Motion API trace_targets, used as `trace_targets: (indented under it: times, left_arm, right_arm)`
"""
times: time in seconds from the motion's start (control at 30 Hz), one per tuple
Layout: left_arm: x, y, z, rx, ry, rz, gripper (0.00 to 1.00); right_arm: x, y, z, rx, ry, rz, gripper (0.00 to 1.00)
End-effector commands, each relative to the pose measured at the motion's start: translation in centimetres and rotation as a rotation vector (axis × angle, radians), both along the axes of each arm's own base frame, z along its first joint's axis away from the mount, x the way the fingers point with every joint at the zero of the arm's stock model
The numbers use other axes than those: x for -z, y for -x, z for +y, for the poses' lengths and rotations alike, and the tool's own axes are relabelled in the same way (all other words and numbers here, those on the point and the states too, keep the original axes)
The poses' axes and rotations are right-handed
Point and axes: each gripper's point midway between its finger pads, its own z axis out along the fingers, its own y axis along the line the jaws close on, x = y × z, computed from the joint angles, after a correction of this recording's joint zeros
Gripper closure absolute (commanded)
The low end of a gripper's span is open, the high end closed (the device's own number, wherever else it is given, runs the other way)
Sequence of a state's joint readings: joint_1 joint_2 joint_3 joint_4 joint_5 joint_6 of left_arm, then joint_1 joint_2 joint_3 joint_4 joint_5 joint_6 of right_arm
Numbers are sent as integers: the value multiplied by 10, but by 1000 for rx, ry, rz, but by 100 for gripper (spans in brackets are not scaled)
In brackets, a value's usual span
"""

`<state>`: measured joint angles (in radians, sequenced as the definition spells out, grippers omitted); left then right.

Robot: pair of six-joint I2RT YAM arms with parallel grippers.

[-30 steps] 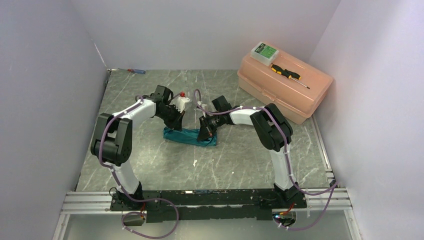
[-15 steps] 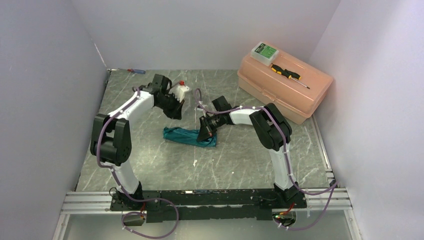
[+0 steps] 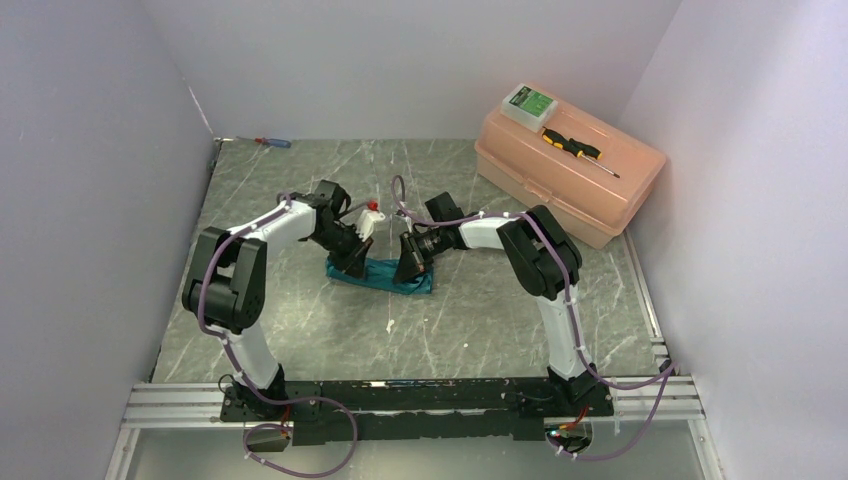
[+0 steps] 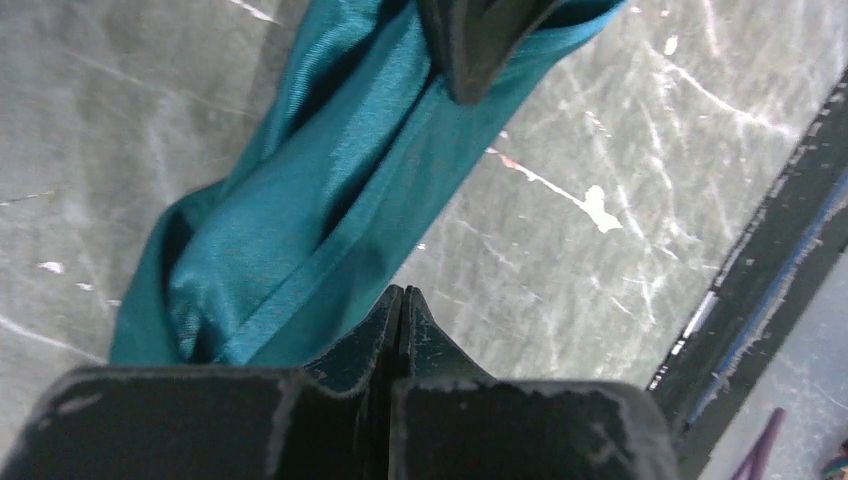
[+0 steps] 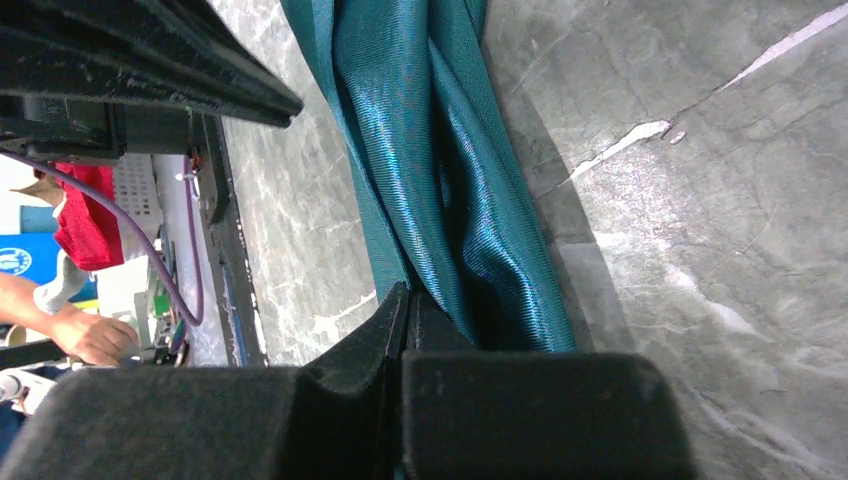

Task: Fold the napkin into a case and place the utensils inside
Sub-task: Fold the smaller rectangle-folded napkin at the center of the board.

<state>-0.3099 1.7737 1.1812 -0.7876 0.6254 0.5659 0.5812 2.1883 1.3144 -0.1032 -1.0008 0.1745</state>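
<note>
The grey marbled counter (image 3: pixel 300 330) fills the floor of the white-walled cell. A peach plastic toolbox (image 3: pixel 600 190) sits at the counter's far right corner. Both arms reach inward from the near edge and meet over the middle. There the teal napkin (image 3: pixel 385 276) lies bunched into a narrow, rumpled strip that runs left to right. In the left wrist view its folds (image 4: pixel 330 190) are loose and glossy, with a hemmed edge along one side. The left hand (image 3: pixel 352 265) is down at the strip's left end, its fingers pressed fully together and the tips meeting right at the hem. The right hand (image 3: pixel 408 268) is at the right end, also closed tight. The cloth's folds (image 5: pixel 440 190) run straight into its fingertips, though I cannot tell whether any fabric is caught between them. On the toolbox lid rest a small green-labelled box (image 3: pixel 528 103) and a yellow-and-black screwdriver (image 3: pixel 575 148). A red-and-blue screwdriver (image 3: pixel 270 142) lies at the counter's far left edge.
</note>
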Motion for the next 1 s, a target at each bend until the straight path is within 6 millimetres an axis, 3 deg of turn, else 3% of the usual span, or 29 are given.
trace_targets:
  times: [0.0, 0.1, 0.27, 0.6, 0.8, 0.87, 0.97]
  left_arm:
    - [-1, -35, 1, -5, -14, -155, 97]
    - [-1, -45, 1, -29, -23, -180, 97]
    - [-4, -43, -4, -21, 6, -165, 97]
    - [31, -41, 16, -36, -105, -177, 97]
    - [44, -37, 28, -32, -167, -180, 97]
    - [47, -32, 30, -27, -176, -174, 97]
    - [49, -26, 32, -24, -181, -162, 97]
  right_arm:
    - [3, -4, 3, -3, -22, -3, 100]
    - [2, -3, 3, -13, -28, 0, 100]
    - [5, -1, 0, -16, -19, 6, 100]
    - [-17, -4, 5, -21, -61, -19, 99]
    - [-37, -14, 8, 17, -79, -66, 79]
    - [-49, -21, 7, 45, -97, -102, 69]
    - [-67, -36, 0, 98, -116, -144, 63]
